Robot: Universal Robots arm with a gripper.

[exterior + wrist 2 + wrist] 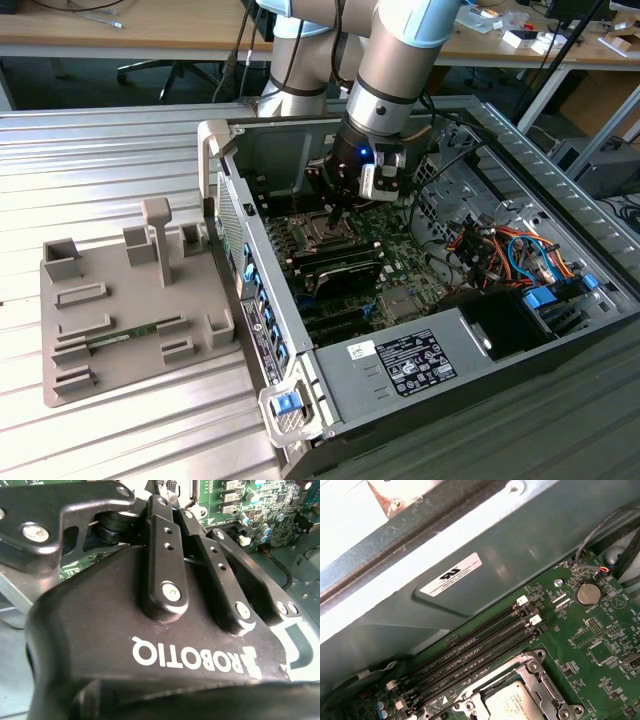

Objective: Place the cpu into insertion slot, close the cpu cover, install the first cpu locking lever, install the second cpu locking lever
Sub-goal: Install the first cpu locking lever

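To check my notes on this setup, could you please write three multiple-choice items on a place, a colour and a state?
1. Where is the gripper?
A. Over the grey tray beside the case
B. Down inside the open computer case
C. Above the far desk

2. What colour is the circuit board?
A. Green
B. Red
C. White

3. How does the cpu lie?
A. On edge against the case wall
B. Upside down on the table
C. Flat in the insertion slot, silver top up

Key:
1. B. The exterior view shows the gripper lowered inside the computer case.
2. A. The circuit board is green in the first wrist view.
3. C. The cpu sits flat within the insertion slot.
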